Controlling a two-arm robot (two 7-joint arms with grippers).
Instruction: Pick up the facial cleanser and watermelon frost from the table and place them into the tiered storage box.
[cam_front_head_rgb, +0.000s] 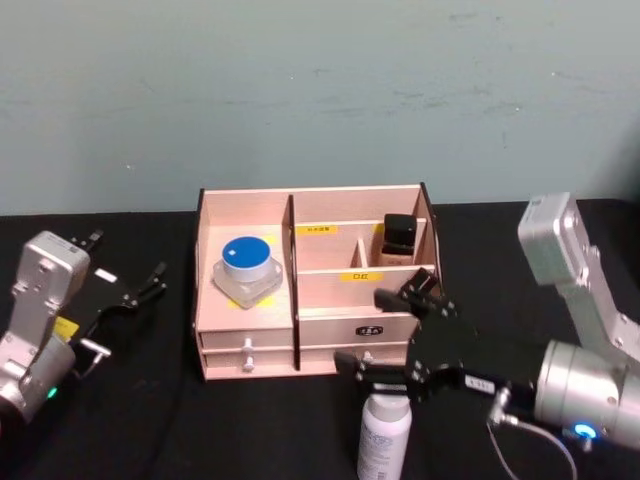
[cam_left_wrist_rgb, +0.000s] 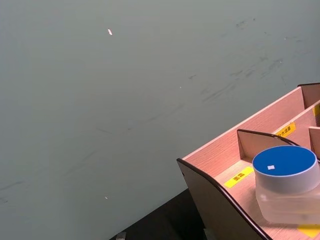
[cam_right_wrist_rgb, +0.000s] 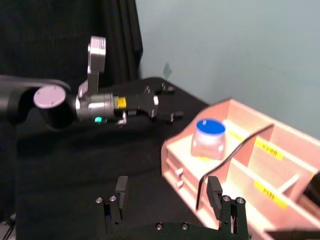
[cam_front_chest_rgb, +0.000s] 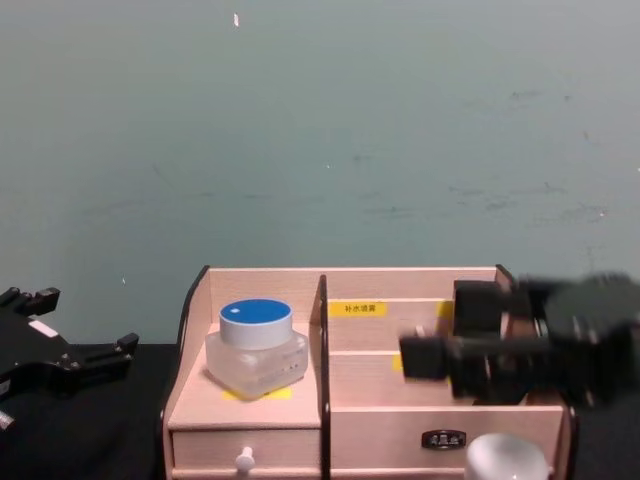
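Observation:
A white bottle (cam_front_head_rgb: 384, 436), seemingly the facial cleanser, stands on the black table just in front of the tiered storage box (cam_front_head_rgb: 340, 330); its cap (cam_front_chest_rgb: 505, 458) shows low in the chest view. My right gripper (cam_front_head_rgb: 385, 330) hovers open just above that bottle and in front of the box, with nothing between its fingers (cam_right_wrist_rgb: 214, 190). A blue-lidded clear jar (cam_front_head_rgb: 246, 267) sits in the box's left compartment, and a small dark bottle (cam_front_head_rgb: 399, 240) in its right rear one. Which of these is the watermelon frost I cannot tell. My left gripper (cam_front_head_rgb: 125, 262) rests open and empty left of the box.
The box's drawer with white knobs (cam_front_head_rgb: 247, 349) faces me. A grey-green wall (cam_front_head_rgb: 320, 90) rises close behind the box. Black tabletop (cam_front_head_rgb: 150, 400) stretches left and front of the box.

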